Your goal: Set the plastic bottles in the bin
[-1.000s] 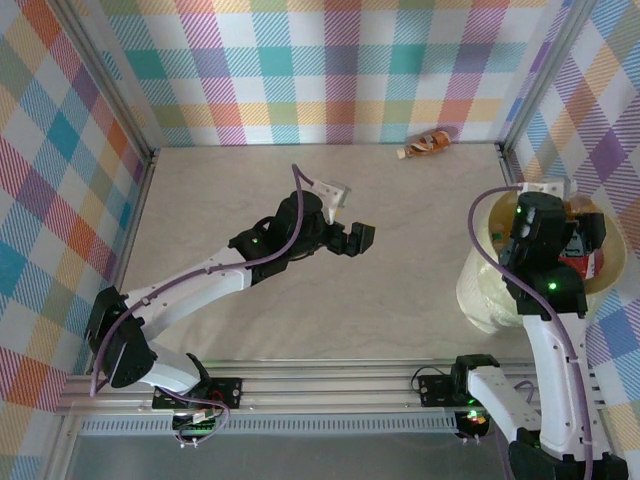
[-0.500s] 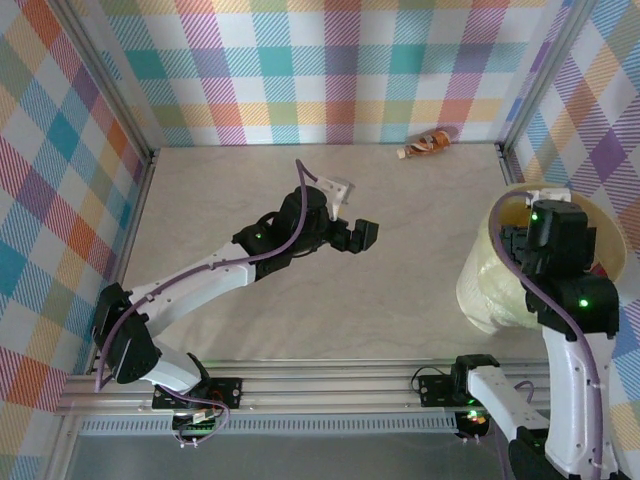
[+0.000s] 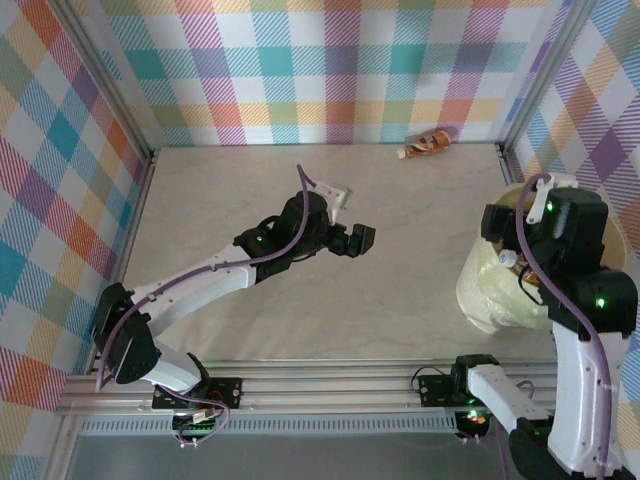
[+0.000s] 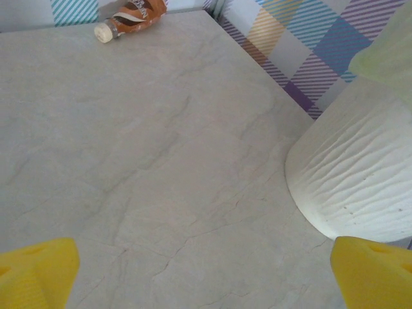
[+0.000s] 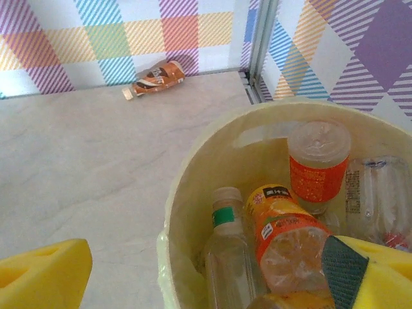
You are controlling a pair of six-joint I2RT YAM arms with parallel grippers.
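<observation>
One small orange-brown plastic bottle with a pale cap point(image 3: 425, 145) lies on its side at the far edge of the pale marbled worktop point(image 3: 230, 190). It is just beside the checked back wall point(image 3: 330, 70) and near the far right corner. Its long axis runs almost along this wall, with the cap pointing left and a little toward the arms.

The large round pale cream plastic bin point(image 3: 480, 295) stands at the right side, and several other plastic bottles point(image 5: 283, 238) are inside it.

The left fingers point(image 4: 35, 273) are spread wide and hold nothing. They hang over the middle of the worktop, and the lying bottle is farther away and to their right.

The right fingers point(image 5: 42, 273) are also spread and empty, above the left side of the bin. From there the bottle lies ahead and to the left.

Both arms look about equally near to it. I judge that either could reach, closing across the bottle's short axis.
</observation>
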